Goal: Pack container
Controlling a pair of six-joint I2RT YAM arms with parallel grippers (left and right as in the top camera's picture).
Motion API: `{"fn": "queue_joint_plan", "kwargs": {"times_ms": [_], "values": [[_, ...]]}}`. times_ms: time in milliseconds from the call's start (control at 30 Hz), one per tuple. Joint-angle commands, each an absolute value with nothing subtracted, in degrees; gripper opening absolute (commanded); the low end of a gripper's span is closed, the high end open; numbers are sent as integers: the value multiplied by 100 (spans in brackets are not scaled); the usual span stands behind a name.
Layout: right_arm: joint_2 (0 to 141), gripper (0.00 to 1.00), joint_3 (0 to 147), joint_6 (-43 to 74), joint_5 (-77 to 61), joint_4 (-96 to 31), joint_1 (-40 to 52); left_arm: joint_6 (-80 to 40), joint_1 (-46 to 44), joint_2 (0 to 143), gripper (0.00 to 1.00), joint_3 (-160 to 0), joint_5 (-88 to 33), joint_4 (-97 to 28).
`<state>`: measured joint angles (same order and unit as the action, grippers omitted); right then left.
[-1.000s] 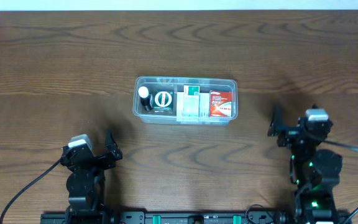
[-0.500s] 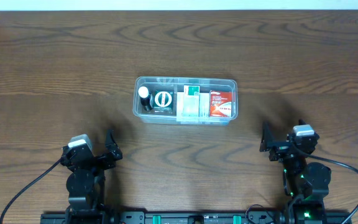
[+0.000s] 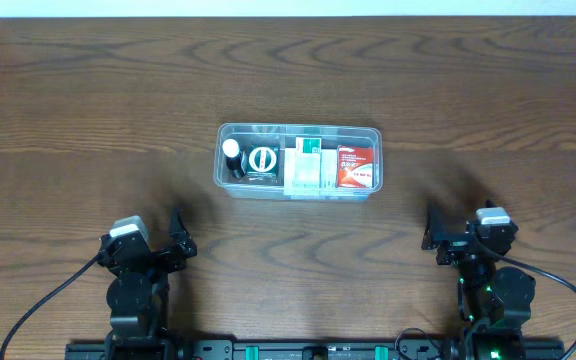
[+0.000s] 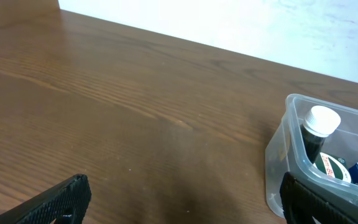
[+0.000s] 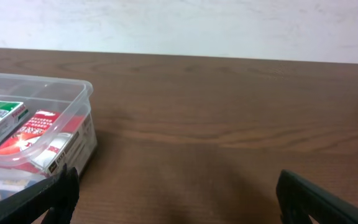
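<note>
The clear plastic container [image 3: 298, 128] sits mid-table and holds a dark bottle with a white cap [image 3: 232, 156], a round green-and-white item [image 3: 262, 160], a green-and-white box [image 3: 308, 166] and a red box [image 3: 356, 166]. My left gripper [image 3: 153, 240] is open and empty near the front edge, well to the left of and below the container. The left wrist view shows its open jaws [image 4: 179, 205], the container's corner [image 4: 283, 143] and the bottle [image 4: 319, 127]. My right gripper [image 3: 463, 238] is open and empty at the front right. The right wrist view shows its jaws [image 5: 176, 199], the container [image 5: 84, 134] and the red box [image 5: 33, 130].
The table is dark brown wood [image 3: 88, 90]. A pale wall runs along its far edge [image 5: 185, 25]. The arm bases and cables sit at the front edge [image 3: 298, 350].
My right arm has drawn back from the container towards the front edge and a little to the left. The left arm and the container's contents have not moved.
</note>
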<state>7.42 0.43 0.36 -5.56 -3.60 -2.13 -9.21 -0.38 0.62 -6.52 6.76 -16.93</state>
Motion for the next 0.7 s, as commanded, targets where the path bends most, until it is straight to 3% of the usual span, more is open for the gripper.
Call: {"fn": "queue_joint_plan", "kwargs": {"times_ms": [0, 667], "values": [[694, 99, 32, -30, -515, -392, -261, -930, -8, 23, 98, -572, 663, -1885], [95, 99, 32, -30, -517, -381, -261, -930, -5, 23, 98, -572, 663, -1885]]}}
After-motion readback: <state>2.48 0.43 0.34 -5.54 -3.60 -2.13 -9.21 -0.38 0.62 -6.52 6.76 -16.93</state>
